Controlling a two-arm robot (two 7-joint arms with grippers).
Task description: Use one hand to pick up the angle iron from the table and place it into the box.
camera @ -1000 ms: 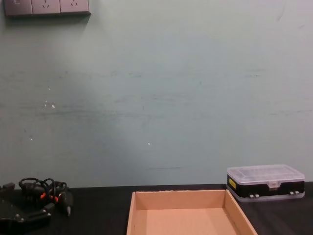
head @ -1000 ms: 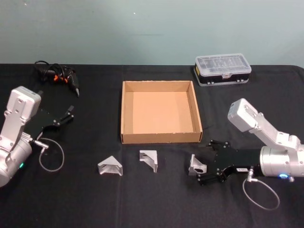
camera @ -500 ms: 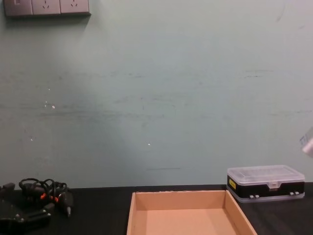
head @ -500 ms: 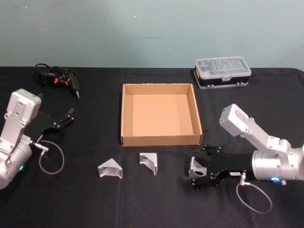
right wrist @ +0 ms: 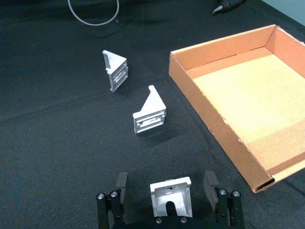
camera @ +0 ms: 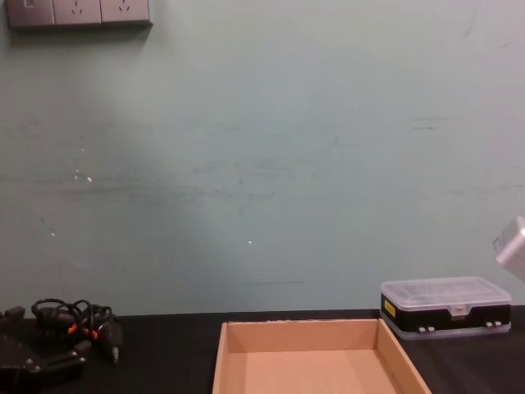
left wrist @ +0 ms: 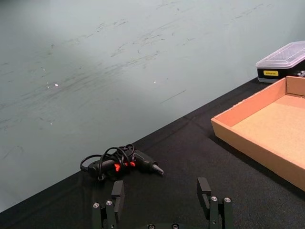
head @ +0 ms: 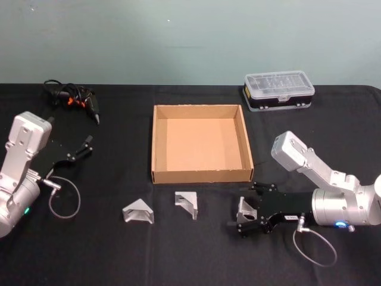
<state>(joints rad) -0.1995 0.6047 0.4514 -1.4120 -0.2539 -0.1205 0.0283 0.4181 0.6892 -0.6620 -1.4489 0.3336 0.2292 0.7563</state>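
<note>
Three silver angle irons lie on the black table (head: 107, 250) in front of the tan cardboard box (head: 202, 174): one at the left (head: 138, 211), one in the middle (head: 187, 202) and one at the right (head: 246, 207). My right gripper (head: 245, 210) is low over the table and open. Its fingers stand on either side of the right angle iron (right wrist: 170, 194), with a gap on each side in the right wrist view. That view also has the other two angle irons (right wrist: 151, 114) (right wrist: 116, 71) and the box (right wrist: 209, 119) beyond. My left gripper (head: 86, 146) rests open at the table's left.
A clear-lidded plastic case (head: 278, 89) stands at the back right behind the box. A bundle of black cables with orange marks (head: 71, 95) lies at the back left, ahead of the left gripper (left wrist: 160, 191). The box (camera: 299, 324) holds nothing.
My right gripper has slid leftward and lower, so its fingers now straddle the right angle iron instead of standing just behind it. The left arm has not moved.
</note>
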